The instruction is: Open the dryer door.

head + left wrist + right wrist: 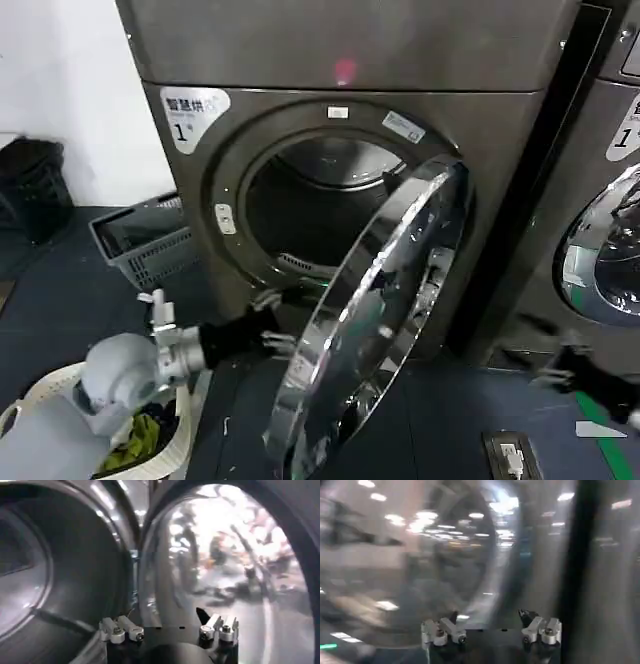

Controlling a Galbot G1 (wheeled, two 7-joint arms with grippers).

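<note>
From the head view, the dryer door [375, 320] stands swung well out from the dryer [350, 150], porthole exposed, with the left gripper [275, 335] by its free lower edge and the right gripper [550, 375] low beside the neighbouring machine [610, 230]. In the left wrist view the left gripper [169, 630] has its fingers spread and empty before the door's glass [220, 570], so it should probably press steadily against the inner face near the rim, pushing along the hinge arc. In the right wrist view the right gripper [491, 629] is likewise released and should keep out of the swing.

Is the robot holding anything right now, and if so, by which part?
Nothing. Both the left gripper and right gripper are open and empty; the dryer door already hangs open.
</note>
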